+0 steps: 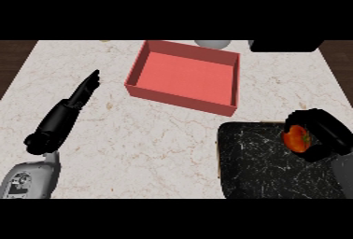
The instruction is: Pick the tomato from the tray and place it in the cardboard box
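I see right hand (325, 134) curled round tomato (296, 139) at right end of dark tray (262, 163); fingers hide part of tomato, can't tell if lifted. Left hand (84, 91) straight-fingered over bench (144, 140). Red box (186, 74) well apart. Tray cut off below.

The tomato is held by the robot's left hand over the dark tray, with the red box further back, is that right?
Not quite. The right hand, not the left, curls round the tomato over the dark tray, as the head view shows. The red box does sit further back.
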